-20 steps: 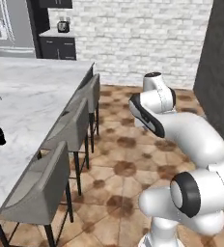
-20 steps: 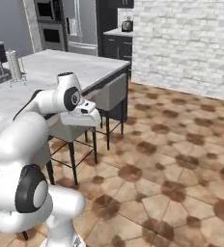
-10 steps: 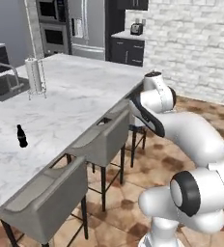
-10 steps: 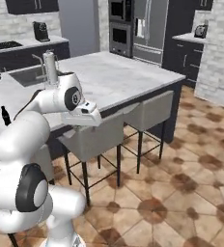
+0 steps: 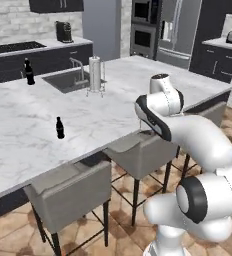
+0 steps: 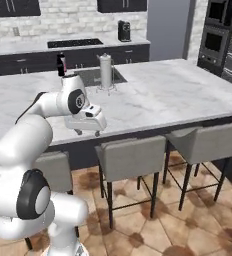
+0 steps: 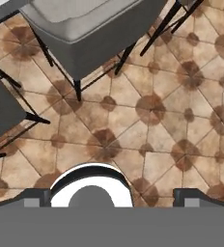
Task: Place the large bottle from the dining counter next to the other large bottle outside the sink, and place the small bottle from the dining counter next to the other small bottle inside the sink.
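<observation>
The white arm is bending forward over the stools, its gripper (image 6: 88,131) hanging at the near edge of the marble surface (image 5: 113,107), left of centre in the right base view. The gripper is pointing down at the brown tiled floor (image 7: 172,120), its fingertips (image 7: 34,198) spread wide at the bottom corners of the hand view with nothing between them.

A small dark bottle (image 5: 60,128) is standing alone on the marble at centre left of the left base view, well apart from the gripper. A tall dark bottle (image 5: 29,72) is standing at upper left of that view, beside the dark sink (image 5: 63,81) and its grey faucet (image 5: 78,69); the same bottle (image 6: 61,65) is showing above the arm's shoulder in the right base view. A metal cylinder on a stand (image 5: 94,75) is standing just right of the sink.

Grey-seated stools (image 5: 138,150) are lining the near edge of the surface, between the robot and the bottles. One stool (image 7: 85,34) is occupying the top of the hand view.
</observation>
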Available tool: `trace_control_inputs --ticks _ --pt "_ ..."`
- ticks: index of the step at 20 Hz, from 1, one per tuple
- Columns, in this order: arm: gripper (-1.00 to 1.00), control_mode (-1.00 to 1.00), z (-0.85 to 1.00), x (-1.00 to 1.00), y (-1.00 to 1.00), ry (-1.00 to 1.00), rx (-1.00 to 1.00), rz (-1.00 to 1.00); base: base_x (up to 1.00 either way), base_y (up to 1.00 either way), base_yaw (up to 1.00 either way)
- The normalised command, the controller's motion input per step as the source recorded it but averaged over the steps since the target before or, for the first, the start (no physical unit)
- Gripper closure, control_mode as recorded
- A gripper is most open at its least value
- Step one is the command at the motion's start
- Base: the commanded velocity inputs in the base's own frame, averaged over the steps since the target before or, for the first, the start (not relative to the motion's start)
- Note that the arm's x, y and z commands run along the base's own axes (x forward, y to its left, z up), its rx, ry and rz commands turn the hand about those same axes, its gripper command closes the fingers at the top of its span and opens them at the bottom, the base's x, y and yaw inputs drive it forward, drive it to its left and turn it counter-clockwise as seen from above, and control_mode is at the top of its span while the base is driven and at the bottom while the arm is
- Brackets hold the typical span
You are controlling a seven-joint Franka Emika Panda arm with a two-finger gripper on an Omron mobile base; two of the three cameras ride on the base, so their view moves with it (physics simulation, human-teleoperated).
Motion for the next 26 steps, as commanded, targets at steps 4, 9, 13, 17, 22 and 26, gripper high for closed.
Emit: trace_control_inputs --ticks 4,9,13,17,22,26 --pt "-1.0 1.0 0.0 0.0 0.0 0.0 0.0 0.0 0.03 -0.42 0.66" --pt "-1.0 1.0 0.0 0.0 0.0 0.0 0.0 0.0 0.08 -0.27 0.61" --pt "-1.0 1.0 0.0 0.0 0.0 0.0 0.0 0.0 0.06 -0.12 0.52" --pt "-1.0 1.0 0.0 0.0 0.0 0.0 0.0 0.0 0.11 -0.06 0.35" --pt "-1.0 1.0 0.0 0.0 0.0 0.0 0.0 0.0 0.2 -0.01 0.07" --pt "-1.0 1.0 0.0 0.0 0.0 0.0 0.0 0.0 0.32 -0.07 0.0"
